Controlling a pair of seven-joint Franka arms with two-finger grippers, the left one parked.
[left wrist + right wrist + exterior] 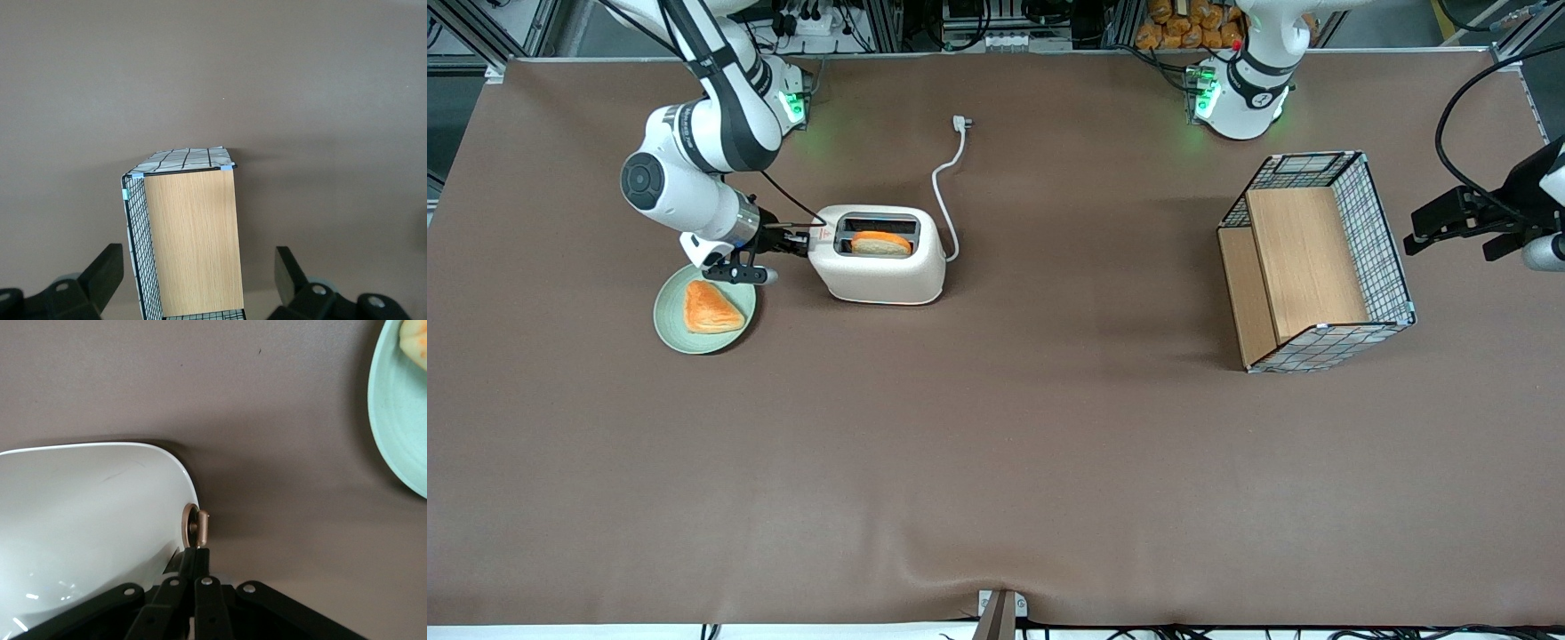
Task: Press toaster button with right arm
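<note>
The toaster (882, 256) stands on the brown table (996, 462) toward the working arm's end, its single long slot holding a slice of bread (880, 244). The toaster button (196, 527), seen from the right wrist as a small tan-tinted tab with a ring behind it, juts from the narrow rounded end wall. The gripper (193, 559) of the right arm (694, 151) sits directly against that end, its thin black fingers drawn together with nothing between them and their tips touching the tab.

Handling, as judged: the tab is likely a stiff, spring-loaded lever needing a firm straight push along its travel rather than a grasp; the glossy shell looks smooth and light, so an off-axis push could slide the whole toaster.

Surroundings: a pale green plate (704, 311) carrying a pastry (711, 308) lies just beside the gripper, nearer the front camera. The white cord (946, 191) trails away from the toaster's other end. A wire-and-wood basket (1316, 262) stands well apart, toward the parked arm's end. Open tabletop surrounds the toaster elsewhere.
</note>
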